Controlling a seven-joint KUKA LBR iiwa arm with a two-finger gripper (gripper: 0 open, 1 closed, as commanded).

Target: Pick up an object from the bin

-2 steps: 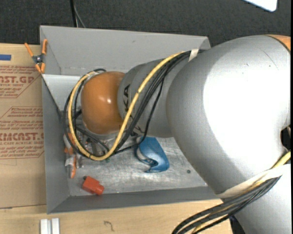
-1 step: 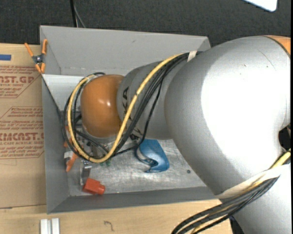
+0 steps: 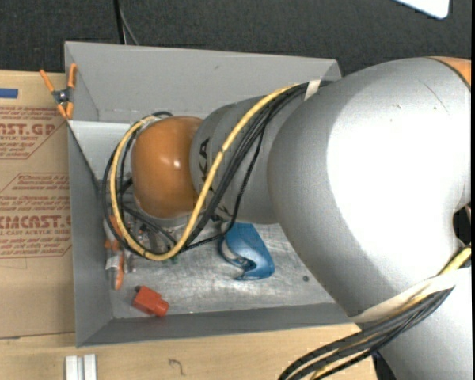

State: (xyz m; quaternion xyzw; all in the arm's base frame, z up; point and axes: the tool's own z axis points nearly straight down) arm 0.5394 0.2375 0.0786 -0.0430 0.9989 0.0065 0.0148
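Bulky grey arm (image 3: 364, 188) leans into the bin (image 3: 222, 321) toward its lower left, near an orange block (image 3: 150, 300) and a blue curved piece (image 3: 249, 253), hiding whether the jaws are open.

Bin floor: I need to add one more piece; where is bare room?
Bare floor lies between the orange-red block and the blue curved piece, and right of that piece. Crowded at left under the arm's wrist.

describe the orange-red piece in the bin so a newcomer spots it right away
Start at the grey metal bin and look at its floor near the view's lower left corner. A small orange-red block lies there by the near wall. The blue curved piece to its right is larger and rounded; this one is small and boxy.
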